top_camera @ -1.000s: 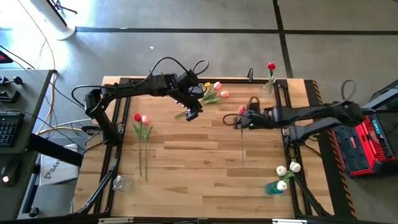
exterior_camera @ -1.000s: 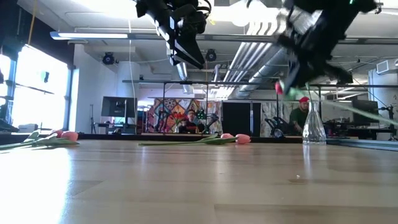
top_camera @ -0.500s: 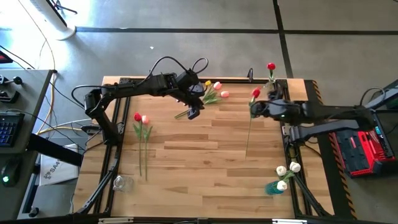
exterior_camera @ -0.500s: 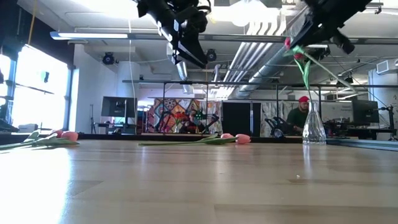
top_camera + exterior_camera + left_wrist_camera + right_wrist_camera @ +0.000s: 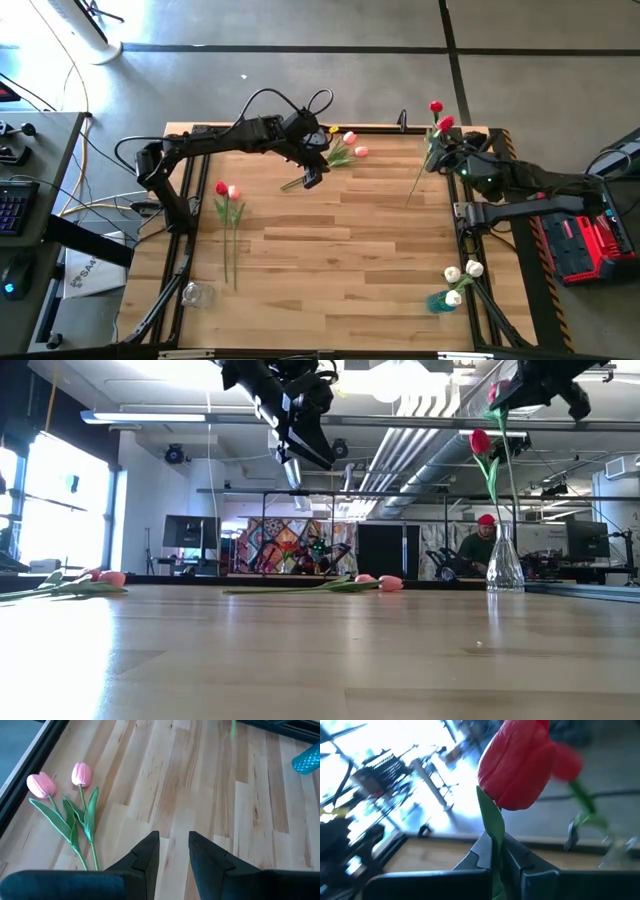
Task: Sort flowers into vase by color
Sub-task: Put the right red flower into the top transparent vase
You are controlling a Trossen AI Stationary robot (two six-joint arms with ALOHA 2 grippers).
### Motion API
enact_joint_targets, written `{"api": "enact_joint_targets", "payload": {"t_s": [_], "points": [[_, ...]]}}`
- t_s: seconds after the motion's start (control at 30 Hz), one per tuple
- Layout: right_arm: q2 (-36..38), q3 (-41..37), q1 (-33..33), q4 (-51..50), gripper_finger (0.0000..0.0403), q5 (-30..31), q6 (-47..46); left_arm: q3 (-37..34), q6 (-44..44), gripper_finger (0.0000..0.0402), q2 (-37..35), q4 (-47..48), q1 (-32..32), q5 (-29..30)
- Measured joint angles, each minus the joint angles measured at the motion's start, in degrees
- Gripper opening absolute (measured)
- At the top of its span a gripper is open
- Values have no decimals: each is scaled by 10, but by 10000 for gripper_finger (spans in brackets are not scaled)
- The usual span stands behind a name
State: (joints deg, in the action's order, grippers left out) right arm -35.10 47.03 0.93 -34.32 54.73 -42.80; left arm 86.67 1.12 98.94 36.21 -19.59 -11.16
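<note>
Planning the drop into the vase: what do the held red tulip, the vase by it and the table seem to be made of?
Red tulip in the right hand: looks artificial, with a smooth, slightly waxy head and a flat, uniform green leaf; probably plastic or coated fabric.
Vase: clear and glossy, since the room shows through it; glass or clear plastic.
Table: light wood planks with visible grain and a satin finish.

The right tool (image 5: 443, 150) has swung from mid-counter to the far right corner — carrying its red tulip (image 5: 444, 124) up beside the clear vase (image 5: 504, 565), stem trailing behind.
</note>
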Motion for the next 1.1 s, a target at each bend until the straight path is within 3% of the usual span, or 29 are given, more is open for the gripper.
{"api": "enact_joint_targets", "payload": {"t_s": [0.37, 0.5, 0.63, 0.83, 1.1], "points": [[-1, 0, 0, 100, 2, 165, 227, 0, -10, 94, 0, -1, -12, 0], [-1, 0, 4, 159, 2, 271, 325, 0, -11, 94, 0, -2, -18, 0], [-1, 0, 38, 192, 2, 352, 327, 0, -15, 94, 0, -17, -24, 0], [-15, 0, 127, 192, 2, 336, 272, 0, -28, 94, 0, -42, -38, 0], [-56, 0, 265, 234, 2, 218, 301, 0, -36, 94, 0, -45, -48, -1]]}}
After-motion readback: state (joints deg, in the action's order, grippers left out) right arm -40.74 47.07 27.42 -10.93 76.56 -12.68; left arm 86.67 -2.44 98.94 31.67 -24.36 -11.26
